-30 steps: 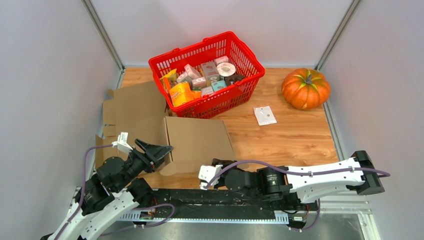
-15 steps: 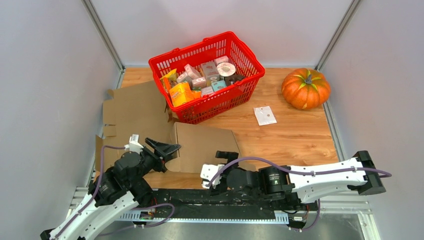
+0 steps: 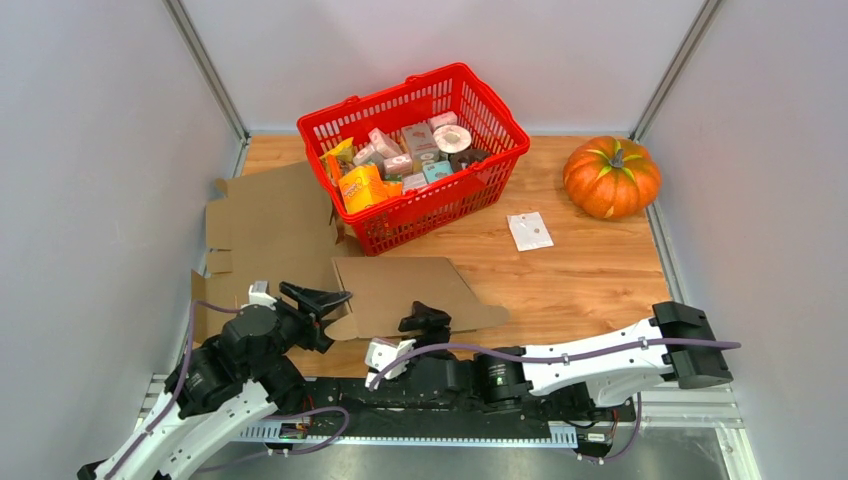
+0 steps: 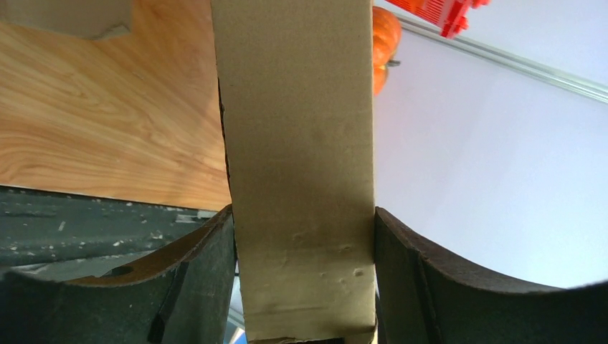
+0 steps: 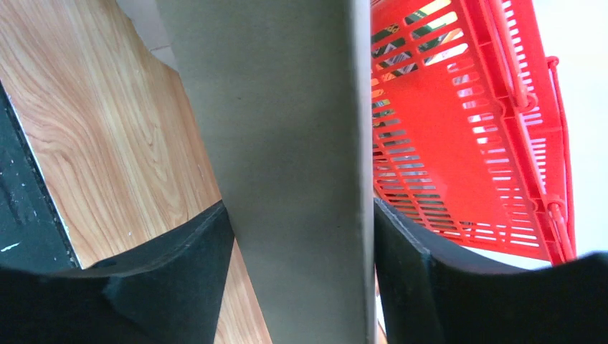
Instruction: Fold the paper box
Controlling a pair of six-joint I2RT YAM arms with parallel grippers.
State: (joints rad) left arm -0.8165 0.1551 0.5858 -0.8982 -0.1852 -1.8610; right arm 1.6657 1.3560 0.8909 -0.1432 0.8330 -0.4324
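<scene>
The brown cardboard paper box (image 3: 410,285) lies partly unfolded on the wooden table; its flat panels (image 3: 270,220) spread to the left of the basket. My left gripper (image 3: 325,298) is at the near panel's left corner. In the left wrist view a cardboard strip (image 4: 294,143) fills the gap of that gripper (image 4: 302,287) and touches both fingers. My right gripper (image 3: 425,320) sits at the panel's near edge. In the right wrist view a cardboard band (image 5: 279,129) runs between its jaws (image 5: 301,279), against both pads.
A red basket (image 3: 440,205) full of small packages stands just behind the box and shows close in the right wrist view (image 5: 459,143). An orange pumpkin (image 3: 612,178) sits at the back right. A small white packet (image 3: 529,230) lies on the wood between them.
The near panel is still near the arms and is now between the jaws of both grippers. The right arm has swung left; the left gripper has shifted slightly.
</scene>
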